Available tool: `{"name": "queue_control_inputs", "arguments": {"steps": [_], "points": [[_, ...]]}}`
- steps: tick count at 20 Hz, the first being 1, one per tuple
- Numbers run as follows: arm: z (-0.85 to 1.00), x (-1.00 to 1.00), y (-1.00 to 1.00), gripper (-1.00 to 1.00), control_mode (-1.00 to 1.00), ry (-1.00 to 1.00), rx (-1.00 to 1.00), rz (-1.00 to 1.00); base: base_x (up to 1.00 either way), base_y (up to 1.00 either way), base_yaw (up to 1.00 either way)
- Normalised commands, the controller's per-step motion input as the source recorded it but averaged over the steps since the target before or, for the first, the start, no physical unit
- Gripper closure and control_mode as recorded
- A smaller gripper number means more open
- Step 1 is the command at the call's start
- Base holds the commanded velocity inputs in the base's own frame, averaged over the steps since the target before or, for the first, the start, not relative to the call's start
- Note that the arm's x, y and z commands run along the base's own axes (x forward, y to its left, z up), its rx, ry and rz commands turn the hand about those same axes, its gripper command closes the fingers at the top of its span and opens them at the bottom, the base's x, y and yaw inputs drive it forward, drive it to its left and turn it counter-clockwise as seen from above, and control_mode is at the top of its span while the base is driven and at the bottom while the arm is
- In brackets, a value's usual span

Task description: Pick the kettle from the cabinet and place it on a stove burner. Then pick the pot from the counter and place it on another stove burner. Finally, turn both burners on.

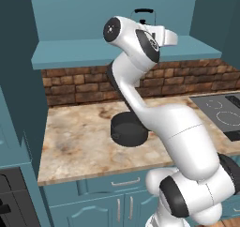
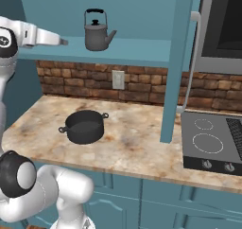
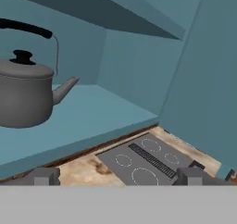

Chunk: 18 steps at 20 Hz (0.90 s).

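So in your left base view the arm is raised toward the cabinet (image 1: 117, 50) shelf, the kettle (image 1: 144, 16) mostly hidden behind it, while the pot (image 1: 127, 128) sits on the marbled counter (image 1: 79, 137). From the right base view the kettle stands upright on the shelf, the pot is well apart from the stove burners (image 2: 206, 140), and both burners are bare, so every step is left. Your hand view shows the gripper (image 3: 118, 177) with jaws spread wide and empty, the kettle up and left, probably not yet within reach.
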Motion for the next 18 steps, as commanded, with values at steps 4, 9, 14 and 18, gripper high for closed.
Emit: {"name": "queue_control_inputs", "arguments": {"steps": [4,9,14,18], "points": [[0.03,0.05,0.00,-1.00,-1.00,-0.10,-0.05,-0.05,0.00,0.00,0.00],[0.02,0.04,0.00,-1.00,-1.00,-0.11,-0.05,-0.05,0.00,0.00,0.00],[0.11,0.05,0.00,-1.00,-1.00,-0.07,-0.05,-0.05,0.00,0.00,0.00],[0.16,0.08,0.00,-1.00,-1.00,-0.02,-0.03,-0.05,0.00,0.00,0.00]]}}
